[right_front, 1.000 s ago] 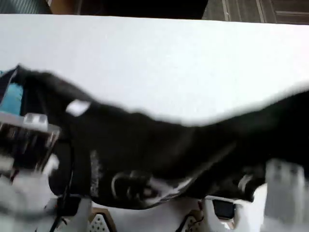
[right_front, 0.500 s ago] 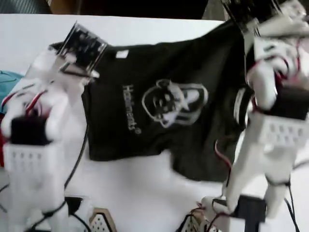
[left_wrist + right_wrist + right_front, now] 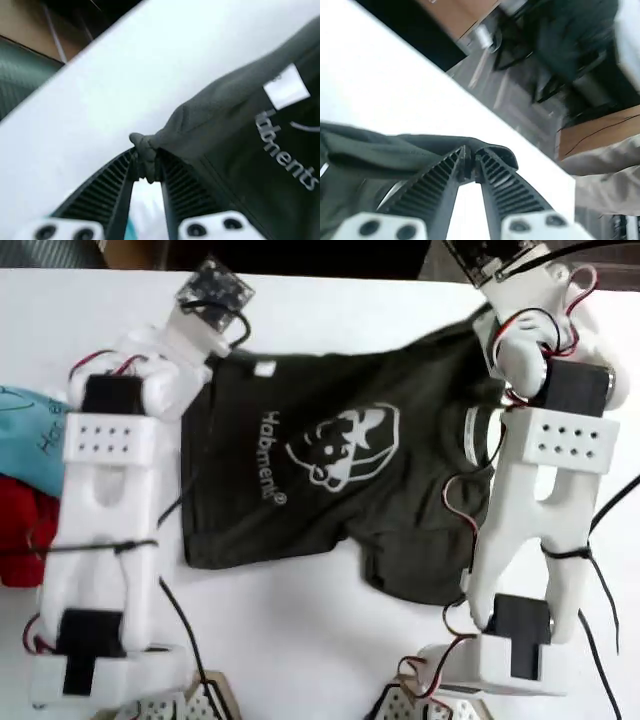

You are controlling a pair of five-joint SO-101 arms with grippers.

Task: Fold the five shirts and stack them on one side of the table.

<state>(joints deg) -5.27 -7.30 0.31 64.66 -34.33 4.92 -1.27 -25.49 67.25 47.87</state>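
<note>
High view: dark shirt (image 3: pixel 340 490) spread print-up across the middle of the table (image 3: pixel 350 300), reaching toward the far edge. Rumpled along the near side, partly tucked under the right arm. Teal shirt (image 3: pixel 30 435) and red shirt (image 3: pixel 20 530) heaped at the left edge, not folded.

Left gripper (image 3: pixel 146 165): clamped tight on a small bunched nub of the dark shirt's edge, close to the white label (image 3: pixel 286 89). Right gripper (image 3: pixel 470 167): pinched on a fold of the same shirt at its opposite end, toward the far right corner.

Handling, as a judgement: soft, light, floppy knit. No stiffness at all; drapes and creases wherever unsupported. Probably some stretch, so likely to tighten when pulled between two grips. Not fragile. Decent friction against the ribbed pads, but risk of sliding out of a thin pinch under a hard tug.

Where to hold: at corners and edge seams, both layers together, two points well apart to get a straight edge. Best to avoid grabbing mid-panel, which just bunches the fabric. Worth flattening the near-side rumple before any fold.
</note>
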